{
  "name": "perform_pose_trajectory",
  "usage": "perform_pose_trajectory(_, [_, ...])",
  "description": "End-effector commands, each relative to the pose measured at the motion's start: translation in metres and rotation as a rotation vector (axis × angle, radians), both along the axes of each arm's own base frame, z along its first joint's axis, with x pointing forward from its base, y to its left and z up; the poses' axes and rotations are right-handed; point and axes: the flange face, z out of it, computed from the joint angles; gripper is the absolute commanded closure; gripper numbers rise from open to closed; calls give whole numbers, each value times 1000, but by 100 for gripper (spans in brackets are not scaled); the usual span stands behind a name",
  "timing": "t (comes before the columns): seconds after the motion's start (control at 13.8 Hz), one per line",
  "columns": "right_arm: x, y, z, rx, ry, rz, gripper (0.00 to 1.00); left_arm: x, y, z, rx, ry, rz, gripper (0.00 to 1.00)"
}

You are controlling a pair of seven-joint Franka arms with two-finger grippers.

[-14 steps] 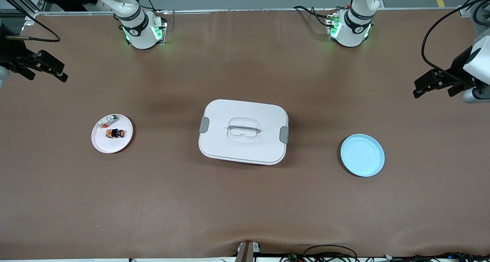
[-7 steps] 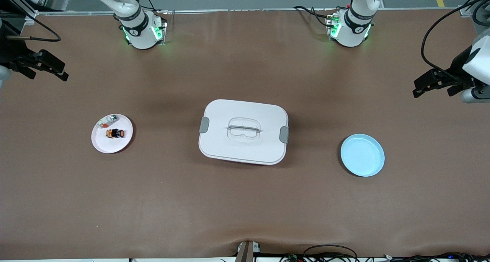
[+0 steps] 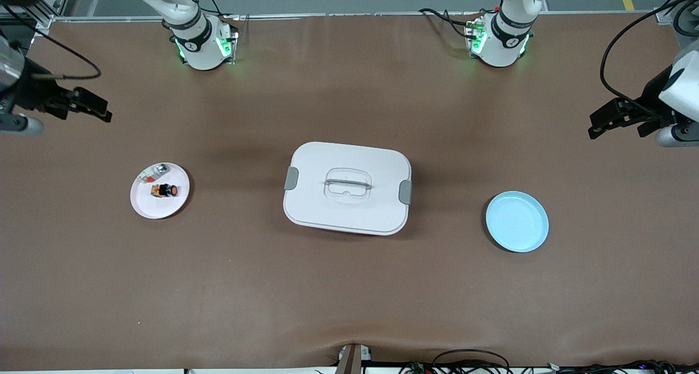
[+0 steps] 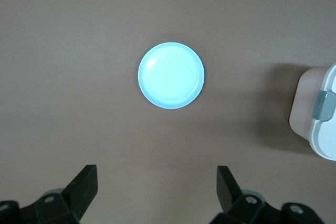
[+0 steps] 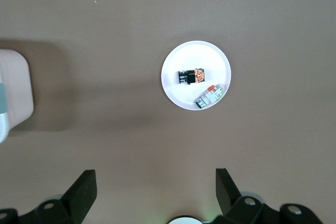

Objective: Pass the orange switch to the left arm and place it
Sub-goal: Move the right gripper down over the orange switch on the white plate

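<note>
The tiny black switch with the orange end lay on its side on a round pink plate, toward the right arm's end of the table. A small silvery-clear part with red on it lay on the same plate, just beside the switch and a little farther from the front camera.

The big white plastic box with grey side latches sat in the middle of the table. A round light blue plate sat toward the left arm's end, well apart from the box.

The right gripper hung in the air over the bare brown table, near the pink plate. Its two black fingers were spread wide and held nothing.

The left gripper hung over the table near the blue plate. Its fingers were also spread wide and held nothing.
</note>
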Motion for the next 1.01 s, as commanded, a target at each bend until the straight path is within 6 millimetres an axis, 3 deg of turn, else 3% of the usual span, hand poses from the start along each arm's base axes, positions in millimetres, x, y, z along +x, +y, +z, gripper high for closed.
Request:
perform_pose_trajectory(0.0, [21, 1, -18, -24, 40, 41, 0, 0, -1, 5, 1, 6, -24, 0])
perform_pose_trajectory(0.07, [25, -2, -20, -29, 37, 38, 0, -1, -2, 4, -1, 8, -24, 0])
perform_pose_trajectory(0.14, [31, -9, -35, -19, 64, 21, 0, -1, -3, 5, -1, 8, -26, 0])
perform_pose_trajectory(0.22, [42, -14, -67, -16, 131, 16, 0, -1, -3, 5, -4, 8, -26, 0])
perform_pose_trajectory(0.65, [52, -23, -73, -4, 112, 5, 0, -1, -1, 5, -5, 8, -23, 0])
perform_pose_trajectory(0.8, [52, -23, -98, -6, 101, 2, 0, -1, 0, 4, -5, 9, -21, 0])
perform_pose_trajectory(0.94, [48, -32, -135, -5, 93, -11, 0, -1, 0, 5, -5, 8, -21, 0])
